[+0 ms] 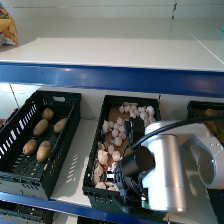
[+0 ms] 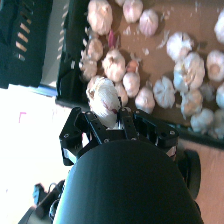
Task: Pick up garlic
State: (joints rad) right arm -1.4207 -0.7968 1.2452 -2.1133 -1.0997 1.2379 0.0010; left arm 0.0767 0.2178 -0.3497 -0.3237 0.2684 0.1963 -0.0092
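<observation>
Several whitish garlic bulbs [image 1: 119, 131] lie on a brown cardboard liner in the middle black crate [image 1: 131, 98]. My right arm reaches down over the crate's near end, and in the head view its body hides the gripper. In the right wrist view the gripper [image 2: 106, 119] is shut on one large white garlic bulb [image 2: 102, 95], which sits between the two black fingers [image 2: 91, 124] beside the crate's wall. More garlic bulbs [image 2: 187, 67] lie loose on the liner beyond it. Whether the held bulb is off the liner cannot be told.
To the left, a black crate [image 1: 60, 97] holds several brown potatoes [image 1: 41, 127]. Another dark crate [image 1: 205, 107] stands at the right edge. A white shelf [image 1: 110, 50] with a blue front edge [image 1: 110, 77] overhangs the back of the crates.
</observation>
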